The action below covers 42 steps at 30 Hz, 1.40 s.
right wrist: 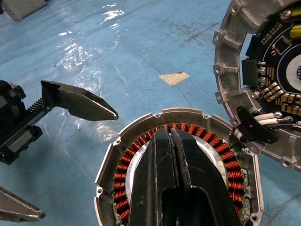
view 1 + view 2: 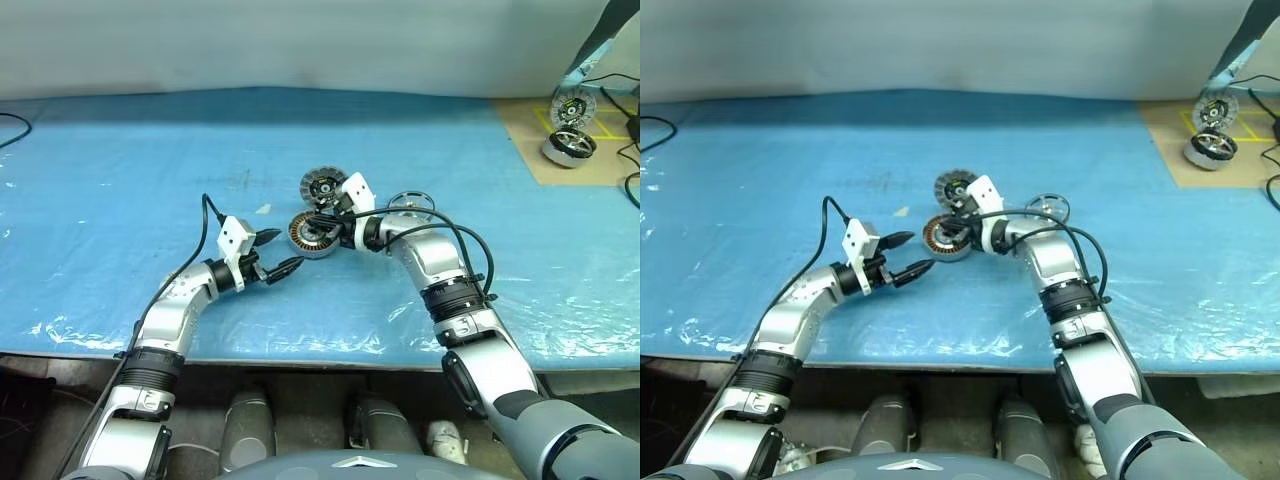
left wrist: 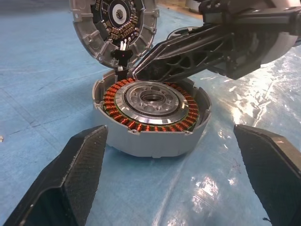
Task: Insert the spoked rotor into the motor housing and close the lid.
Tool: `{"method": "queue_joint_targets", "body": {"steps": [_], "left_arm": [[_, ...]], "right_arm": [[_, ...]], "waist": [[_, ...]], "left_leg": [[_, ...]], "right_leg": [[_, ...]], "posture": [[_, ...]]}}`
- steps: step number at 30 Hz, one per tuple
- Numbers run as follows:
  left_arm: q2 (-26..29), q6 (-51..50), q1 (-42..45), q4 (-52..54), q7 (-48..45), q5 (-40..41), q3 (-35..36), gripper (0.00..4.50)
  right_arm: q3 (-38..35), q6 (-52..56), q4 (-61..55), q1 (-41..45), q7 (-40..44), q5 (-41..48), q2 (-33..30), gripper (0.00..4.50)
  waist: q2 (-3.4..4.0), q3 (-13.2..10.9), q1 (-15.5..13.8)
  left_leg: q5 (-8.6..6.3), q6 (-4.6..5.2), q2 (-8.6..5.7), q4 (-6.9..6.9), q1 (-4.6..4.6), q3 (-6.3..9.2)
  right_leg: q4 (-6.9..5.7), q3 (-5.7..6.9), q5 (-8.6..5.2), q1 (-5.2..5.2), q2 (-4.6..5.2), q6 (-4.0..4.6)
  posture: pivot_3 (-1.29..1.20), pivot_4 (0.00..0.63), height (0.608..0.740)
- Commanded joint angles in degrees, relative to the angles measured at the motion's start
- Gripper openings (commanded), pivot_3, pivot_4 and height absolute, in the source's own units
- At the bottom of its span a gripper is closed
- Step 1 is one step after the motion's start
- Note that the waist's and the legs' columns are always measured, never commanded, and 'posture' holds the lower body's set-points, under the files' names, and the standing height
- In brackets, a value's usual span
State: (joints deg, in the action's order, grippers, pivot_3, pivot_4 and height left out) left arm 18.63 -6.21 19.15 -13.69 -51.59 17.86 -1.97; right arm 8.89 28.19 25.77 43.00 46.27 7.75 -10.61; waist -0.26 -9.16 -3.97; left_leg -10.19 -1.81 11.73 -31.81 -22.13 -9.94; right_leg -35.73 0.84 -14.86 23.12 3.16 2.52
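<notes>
The motor housing [image 2: 312,234], a low grey puck with copper windings around a silver centre, lies open on the blue sheet. The lid [image 2: 322,186] stands tilted just behind it with its circuit side showing, joined to the housing by short wires. My right gripper [image 2: 313,217] is shut, its tips over the housing's far rim near the lid's lower edge, with nothing between the fingers. My left gripper [image 2: 275,253] is open, level, just left of the housing and apart from it. The spoked rotor [image 2: 411,204] lies flat behind my right forearm, partly hidden.
A brown board [image 2: 530,150] at the back right carries a shiny silver drum wheel [image 2: 568,148] and another round motor part [image 2: 573,106], with cables beside them. A small beige scrap [image 2: 262,209] lies left of the lid. The table's front edge [image 2: 320,360] runs below my arms.
</notes>
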Motion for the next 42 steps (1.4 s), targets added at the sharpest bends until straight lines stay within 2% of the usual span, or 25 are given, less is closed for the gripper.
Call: {"method": "queue_joint_targets", "body": {"steps": [1, 6, 12, 19, 25, 29, 34, 36, 38, 42], "left_arm": [[0.14, 0.57, -0.32, 2.18, -0.03, 0.52, 0.43, 4.50], [0.29, 0.93, -0.36, 1.77, -0.33, 0.45, 0.50, 4.50], [0.31, 1.32, 0.18, 0.77, -0.39, 0.34, 0.72, 4.50], [-0.08, 1.66, 0.23, 0.30, -0.29, 0.20, 0.51, 4.50], [-0.09, 2.04, 0.60, -0.18, -0.25, 0.12, 0.61, 4.50], [-0.09, 2.04, 0.34, 0.08, -0.16, 0.16, 0.59, 4.50], [-0.05, 1.86, 0.04, 0.42, -0.17, 0.23, 0.51, 4.50], [-0.02, 1.83, 0.08, 0.35, -0.23, 0.25, 0.51, 4.50], [0.00, 1.82, 0.18, 0.14, -0.29, 0.24, 0.51, 4.50], [0.31, 1.81, 0.38, -0.02, -0.71, 0.26, 0.51, 4.50]], "right_arm": [[3.31, -3.27, 0.14, -0.33, 0.59, -2.62, -0.37, 0.05], [7.47, -5.91, 0.06, -1.97, 1.77, -5.57, -1.04, 0.05], [15.41, -15.57, 1.94, -4.08, 1.32, -14.97, -4.28, 0.05], [21.66, -22.01, 9.61, -3.06, -4.42, -25.77, -5.81, 0.05], [22.64, -22.13, 13.29, -2.56, -5.24, -28.82, -5.94, 0.05], [18.27, -17.56, 12.70, -3.21, -2.56, -23.03, -3.78, 0.05], [5.04, -7.26, 4.42, -2.36, 2.44, -7.08, 0.82, 0.05], [2.04, -4.37, 1.41, -2.03, 3.78, -3.10, 1.35, 0.05], [-0.71, -1.66, -1.18, -1.48, 4.50, 0.58, 1.78, 0.05], [-1.39, 0.40, -3.80, -1.56, 4.67, 2.56, 1.65, 0.05]], "waist": [[0.00, 0.00, 0.03], [-0.01, 0.00, 0.19], [-0.01, 0.00, 0.22], [0.01, 0.03, 0.27], [0.02, 0.05, 0.02], [-0.05, 0.18, -0.04], [-0.10, 0.21, 0.06], [-0.09, 0.21, 0.07], [-0.14, 0.18, 0.14], [-0.17, 0.16, 0.04]], "left_leg": [[0.00, 0.00, 0.01, 0.00, 0.00, 0.00], [0.00, 0.00, 0.03, 0.00, 0.11, 0.00], [-0.01, -0.01, 0.03, 0.01, 0.54, 0.00], [-0.02, -0.02, 0.00, 0.11, 1.22, -0.05], [-0.14, 0.18, -0.09, 0.09, 1.67, -0.05], [-0.17, 0.24, -0.13, 0.37, 2.15, -0.03], [-0.17, 0.23, -0.08, 0.60, 2.02, -0.03], [-0.15, 0.21, -0.05, 0.64, 1.67, -0.04], [0.04, 0.10, -0.03, 0.55, 0.92, -0.05], [0.12, 0.18, 0.01, 0.37, 0.06, -0.12]], "right_leg": [[0.00, 0.00, 0.00, 0.00, -0.01, -0.01], [-0.02, 0.01, 0.01, -0.08, -0.04, -0.02], [0.00, -0.01, -0.01, -0.53, -0.03, 0.02], [0.08, -0.22, -0.19, -1.03, -0.02, 0.25], [0.15, -0.33, -0.21, -1.48, 0.16, 0.23], [0.42, -0.38, -0.24, -1.93, 0.20, 0.20], [0.61, -0.42, -0.23, -1.75, 0.12, 0.22], [0.67, -0.41, -0.22, -1.42, 0.06, 0.21], [0.57, -0.41, -0.05, -0.71, -0.02, 0.01], [0.08, -0.17, -0.01, 0.11, -0.15, -0.03]], "posture": [[0.00, 0.150, 0.740], [0.00, 0.150, 0.740], [0.00, 0.150, 0.740], [0.00, 0.150, 0.740], [0.00, 0.150, 0.740], [0.00, 0.150, 0.740], [0.00, 0.150, 0.740], [0.00, 0.150, 0.740], [0.00, 0.150, 0.740], [0.00, 0.150, 0.740]]}}
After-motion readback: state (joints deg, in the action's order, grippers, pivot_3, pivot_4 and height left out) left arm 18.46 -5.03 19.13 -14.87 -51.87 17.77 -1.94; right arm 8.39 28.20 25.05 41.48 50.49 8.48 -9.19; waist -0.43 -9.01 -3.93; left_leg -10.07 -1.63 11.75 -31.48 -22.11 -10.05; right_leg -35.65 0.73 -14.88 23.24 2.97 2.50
